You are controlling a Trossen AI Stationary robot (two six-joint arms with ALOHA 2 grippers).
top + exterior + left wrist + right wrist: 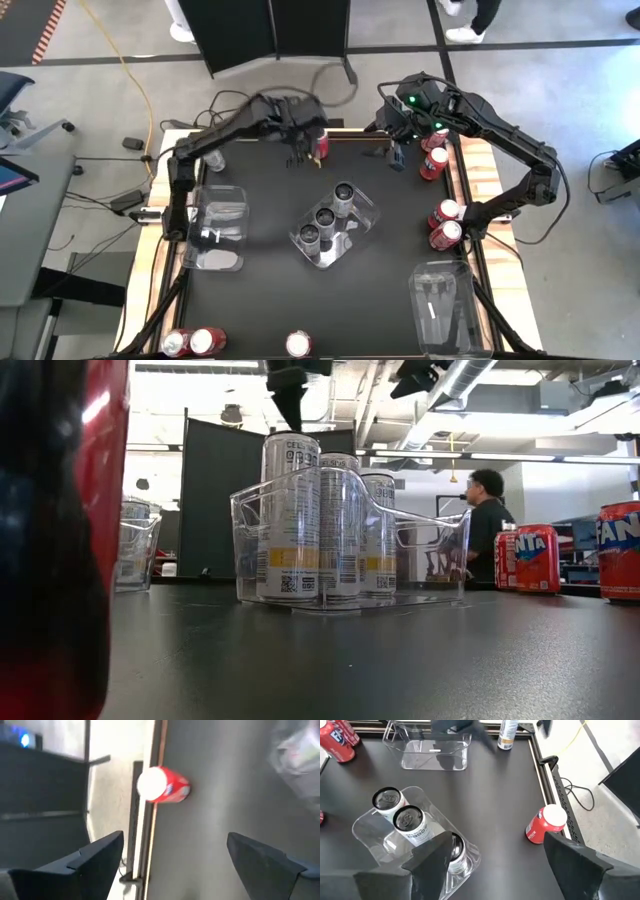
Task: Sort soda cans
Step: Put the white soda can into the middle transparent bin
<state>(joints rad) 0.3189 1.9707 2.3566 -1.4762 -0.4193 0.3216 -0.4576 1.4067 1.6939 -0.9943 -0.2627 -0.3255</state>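
Observation:
A red soda can (320, 146) (163, 785) (544, 825) stands upright at the table's far edge. My left gripper (300, 155) (172, 840) hovers open just left of it and above it, touching nothing. My right gripper (397, 155) (495, 845) is open in the air to the can's right, near the far edge. Three silver cans (325, 225) (318, 525) (405, 817) stand in the clear middle tray (366, 215). More red cans (445, 225) stand along the right edge, four in all, and several (200, 343) at the near edge.
An empty clear tray (215, 232) sits at the left, another (440, 300) at the near right. A silver can (214, 160) (507, 732) stands near the far left corner. A red can (60, 530) fills the low view's left. A person (487, 520) stands beyond the table.

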